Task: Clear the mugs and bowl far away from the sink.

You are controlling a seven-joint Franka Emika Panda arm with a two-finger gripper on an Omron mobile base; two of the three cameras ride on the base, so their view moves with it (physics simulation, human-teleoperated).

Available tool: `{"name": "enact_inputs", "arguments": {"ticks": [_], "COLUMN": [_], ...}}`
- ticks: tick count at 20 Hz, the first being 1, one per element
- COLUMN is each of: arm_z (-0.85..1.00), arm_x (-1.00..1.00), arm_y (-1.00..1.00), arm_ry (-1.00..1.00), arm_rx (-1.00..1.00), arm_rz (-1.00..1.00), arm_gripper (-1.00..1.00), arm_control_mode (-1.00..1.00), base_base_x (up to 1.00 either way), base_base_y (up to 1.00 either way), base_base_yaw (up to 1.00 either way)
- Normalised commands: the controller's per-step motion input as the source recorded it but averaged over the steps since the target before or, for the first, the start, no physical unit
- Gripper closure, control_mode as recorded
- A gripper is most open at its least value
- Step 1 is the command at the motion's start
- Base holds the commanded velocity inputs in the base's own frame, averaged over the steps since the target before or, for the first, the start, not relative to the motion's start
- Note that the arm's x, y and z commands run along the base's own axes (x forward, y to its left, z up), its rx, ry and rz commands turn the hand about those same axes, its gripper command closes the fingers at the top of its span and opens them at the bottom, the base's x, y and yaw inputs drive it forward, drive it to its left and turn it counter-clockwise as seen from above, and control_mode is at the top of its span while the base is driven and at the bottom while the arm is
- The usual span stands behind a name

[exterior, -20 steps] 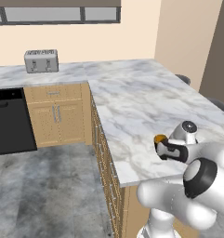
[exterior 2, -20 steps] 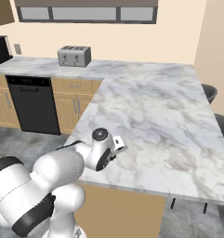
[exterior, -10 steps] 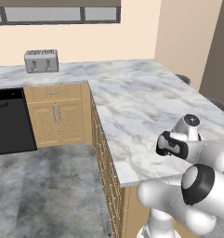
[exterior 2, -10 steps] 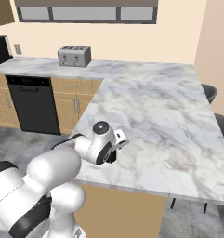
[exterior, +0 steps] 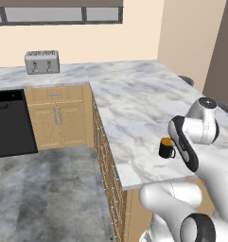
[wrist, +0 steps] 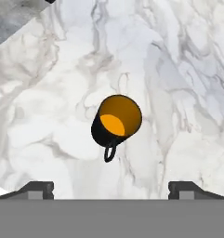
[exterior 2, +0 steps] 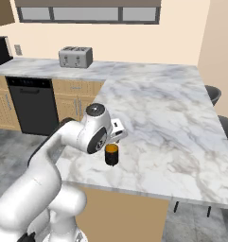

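Here, the white robot arm bends low over the near edge of a marble surface (exterior: pixel 134 108). In the hand view its two dark fingers (wrist: pixel 36 189) stand wide apart at the bottom corners, holding nothing, with bare marble between them. Just beyond them sits the mug (wrist: pixel 115 124), a small black cup with an orange inside and a looped handle that points toward the camera. It stands upright on the surface, free of the fingers. In the left base view the mug (exterior: pixel 166 148) rests close to the front edge of the surface, beside the arm's wrist; in the right base view the mug (exterior 2: pixel 111 154) sits just below the arm's hand. Farther off, wooden cabinets (exterior: pixel 58 113) run under the surface, next to a black dishwasher (exterior 2: pixel 32 111). At the far wall a silver toaster (exterior: pixel 41 62) stands on the surface beneath a window (exterior 2: pixel 87 13). Dark stools (exterior 2: pixel 214 94) show at the right side.
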Motion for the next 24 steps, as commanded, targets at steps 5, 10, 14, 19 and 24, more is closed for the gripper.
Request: {"name": "enact_inputs", "arguments": {"ticks": [5,10,14,19,24], "arm_z": [0.73,0.86,0.8,0.18,0.0], "arm_x": [-0.85,-0.69,-0.77,-0.33,0.0], "arm_y": [0.23,0.19,0.04,0.0,0.0], "arm_ry": [0.02,-0.01,-0.03,-0.04,0.0], "arm_rx": [0.11,0.03,0.0,0.01,0.0], "arm_rz": [-0.17,-0.24,-0.26,-0.05,0.0], "arm_gripper": [-1.0,-1.0,-1.0,-1.0,-1.0], "arm_control_mode": [-1.0,-1.0,-1.0,1.0,1.0], "base_base_x": [0.0,0.0,0.0,-0.45,-0.7], "base_base_y": [0.0,0.0,0.0,0.0,0.48], "base_base_yaw": [0.0,0.0,0.0,0.0,0.29]}}
